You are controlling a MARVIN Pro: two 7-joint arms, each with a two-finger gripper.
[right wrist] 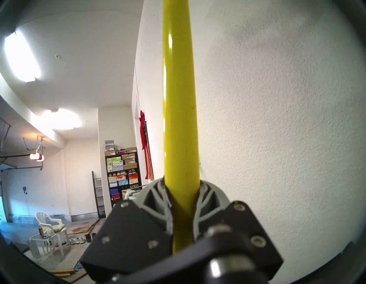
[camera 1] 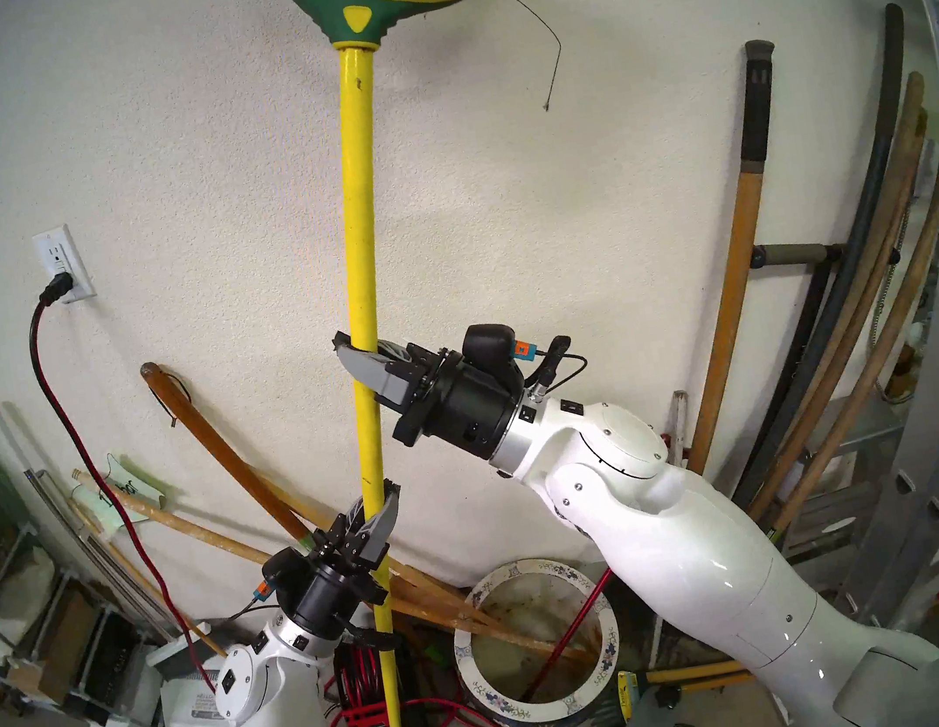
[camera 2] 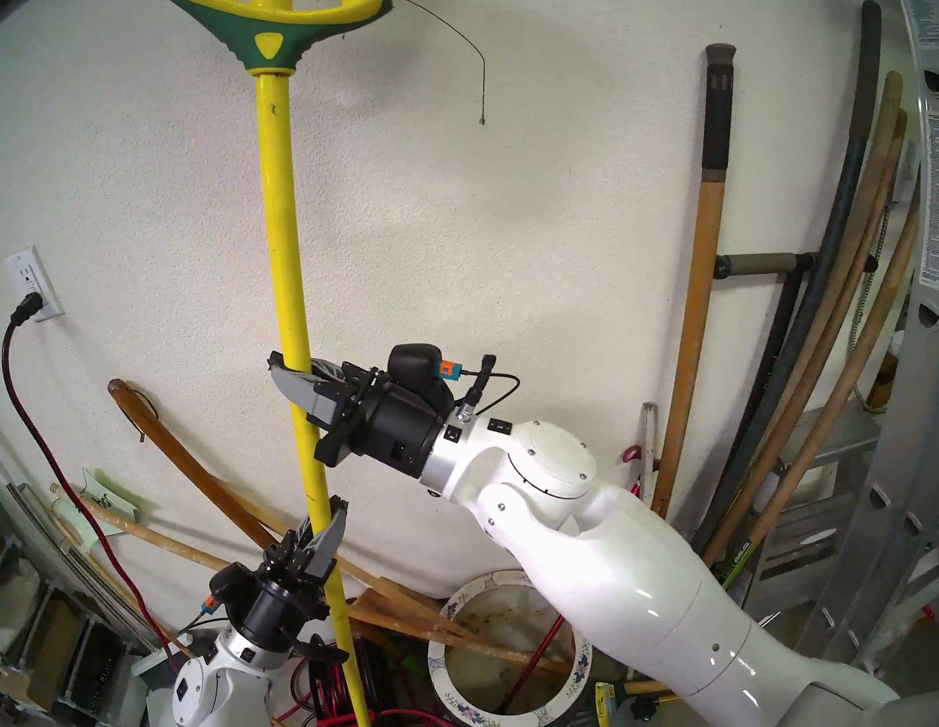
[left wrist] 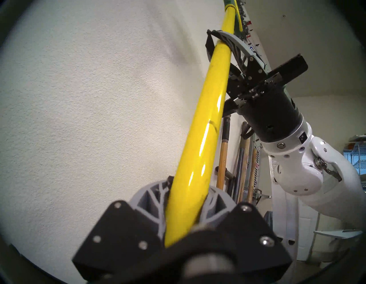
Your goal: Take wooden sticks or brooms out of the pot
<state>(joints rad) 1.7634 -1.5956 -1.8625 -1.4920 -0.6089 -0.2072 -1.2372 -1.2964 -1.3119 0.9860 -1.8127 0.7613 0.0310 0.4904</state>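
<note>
Broom [camera 1: 358, 236]: thin glossy yellow pole, near upright against the textured white wall [camera 1: 487, 179]. Yellow-and-green plastic head at top, black bristles fanned and cut off by the frame edge; a few stray bristles droop. Lower pole tip sits outside the pot [camera 1: 470, 653], to its left, over coiled red cord [camera 1: 350, 672]; what it rests on is hard to make out.

Pot: wide round ceramic, broad white rim with small blue-purple flowers, stained inside. Tan wooden poles [camera 1: 496, 625] and a thin red rod [camera 1: 566, 638] lean across its rim; its far-right edge shows just left of the right arm.

Right gripper [camera 1: 359, 348]: grey ribbed fingers clamped on the pole mid-length. Left gripper [camera 1: 380, 490]: clamped on the same pole lower down. Both wrist views show the pole squeezed between the fingers.
</note>
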